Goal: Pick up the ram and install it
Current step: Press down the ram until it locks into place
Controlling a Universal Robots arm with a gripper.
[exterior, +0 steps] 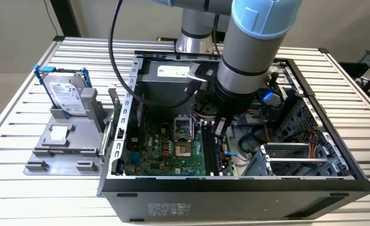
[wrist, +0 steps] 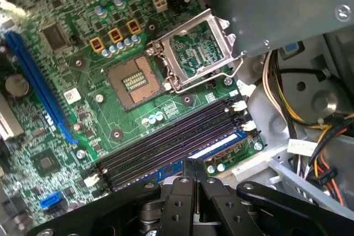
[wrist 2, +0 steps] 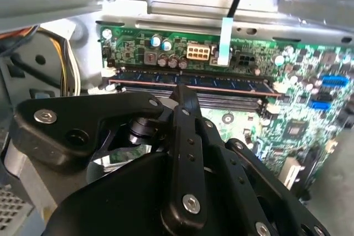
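**Honestly, the ram looks nearly seated – now it's all about pressing straight**

So the tool [exterior: 220,128] is down inside the open PC case [exterior: 335,183], right over the memory slots [wrist: 166,136] next to the CPU socket [wrist: 133,81]. In both wrist views its black fingers [wrist: 185,192] are pinched together with no gap that I can see, tips sitting on the top edge of the ram [wrist 2: 188,84]. I'd call it closed, and more pressing than gripping, though I can't fully rule out a thin pinch on the stick's edge.

The ram itself is standing on edge in the slot farthest from the socket, the one where the blue shows in the first wrist view. The other slots beside it are bare and black. Whether the white end latches [wrist: 239,105] have clicked over I can't tell.

My take on doing this bit well: push straight down along the slot, not at a slant, and keep the force near the middle of the stick so both ends drop together. If one end sits higher, it'll bind instead of snapping in. Go gentle, the motherboard [exterior: 153,150] flexes.

Outside the case, the hard drive [exterior: 66,94] sits untouched in its grey fixture [exterior: 59,141] on the bench [exterior: 21,188], toward the exterior view's left.
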